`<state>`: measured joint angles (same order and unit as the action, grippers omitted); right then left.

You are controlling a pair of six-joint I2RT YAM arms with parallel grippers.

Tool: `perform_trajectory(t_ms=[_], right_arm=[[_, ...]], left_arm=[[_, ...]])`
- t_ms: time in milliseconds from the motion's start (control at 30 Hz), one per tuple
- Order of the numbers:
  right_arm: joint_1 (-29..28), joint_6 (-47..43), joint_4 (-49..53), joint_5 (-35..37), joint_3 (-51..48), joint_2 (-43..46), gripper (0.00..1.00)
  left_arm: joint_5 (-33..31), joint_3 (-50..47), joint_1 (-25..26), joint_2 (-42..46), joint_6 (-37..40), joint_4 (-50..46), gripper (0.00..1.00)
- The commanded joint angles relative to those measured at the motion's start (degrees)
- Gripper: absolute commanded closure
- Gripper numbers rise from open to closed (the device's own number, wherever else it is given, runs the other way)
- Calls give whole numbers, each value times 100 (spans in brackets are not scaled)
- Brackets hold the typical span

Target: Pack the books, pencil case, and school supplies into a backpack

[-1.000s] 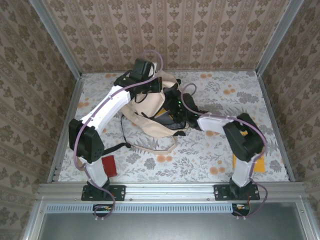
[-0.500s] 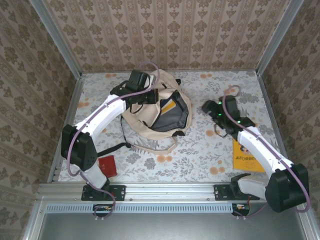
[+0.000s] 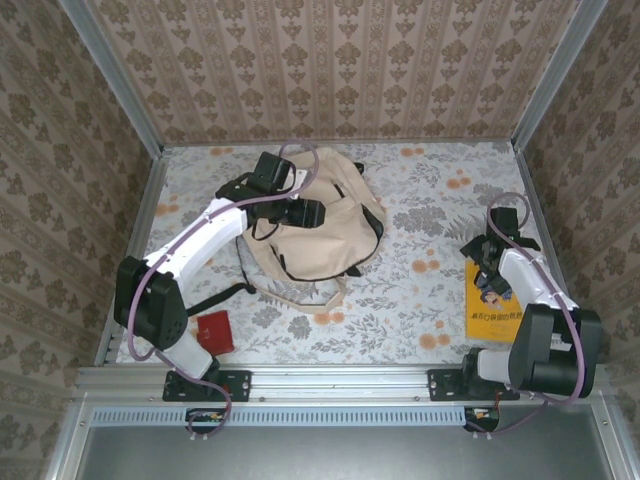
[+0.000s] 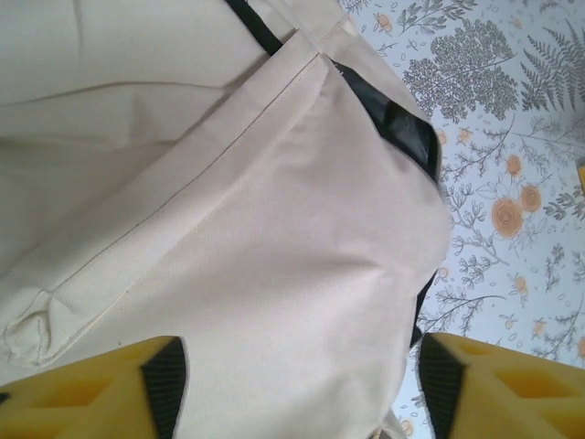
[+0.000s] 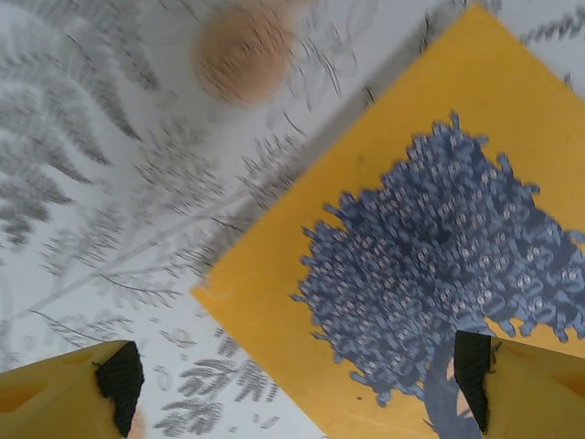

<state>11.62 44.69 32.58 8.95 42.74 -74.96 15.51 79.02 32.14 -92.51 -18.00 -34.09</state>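
The cream backpack (image 3: 320, 245) lies at the back centre of the table with its top flap down. My left gripper (image 3: 306, 213) hovers over its upper part, and in the left wrist view its jaws (image 4: 297, 384) stand open above the cream canvas (image 4: 228, 183), gripping nothing. A yellow book (image 3: 495, 318) with a blue tree picture (image 5: 430, 256) lies flat at the right front. My right gripper (image 3: 488, 282) hangs open just above the book's far corner (image 5: 297, 384). A small red school supply (image 3: 214, 331) lies at the front left. The pencil case is out of view.
The flowered tablecloth (image 3: 400, 300) is bare between the backpack and the yellow book. A black-trimmed strap (image 3: 228, 294) trails from the backpack toward the left arm's base. Metal rails (image 3: 130, 260) and papered walls close in the table's sides and back.
The left gripper has opened and let the backpack's flap fall, closing the opening that showed an orange book inside. The right arm swung from the backpack to the yellow book, its jaws widening.
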Motion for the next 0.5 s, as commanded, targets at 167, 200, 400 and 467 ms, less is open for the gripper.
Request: perform_trajectory(t_ms=[167,200,400,467], right_arm=[[-129,375,-418,-1346,-523,-432,9],[-212,500,-556,-1552,-563,-656,9],[-1086,1158,-1055,-2300,-200,-1091,10],[-1290,1385,-1435,-2629,-80,-1219,11]], left_arm=[[89,12,23,76,-388,420,21],[27,46,75,43,-406,429,21],[-127,382,474,-347,-540,447,22],[-142,526,615,-508,-572,416,22]])
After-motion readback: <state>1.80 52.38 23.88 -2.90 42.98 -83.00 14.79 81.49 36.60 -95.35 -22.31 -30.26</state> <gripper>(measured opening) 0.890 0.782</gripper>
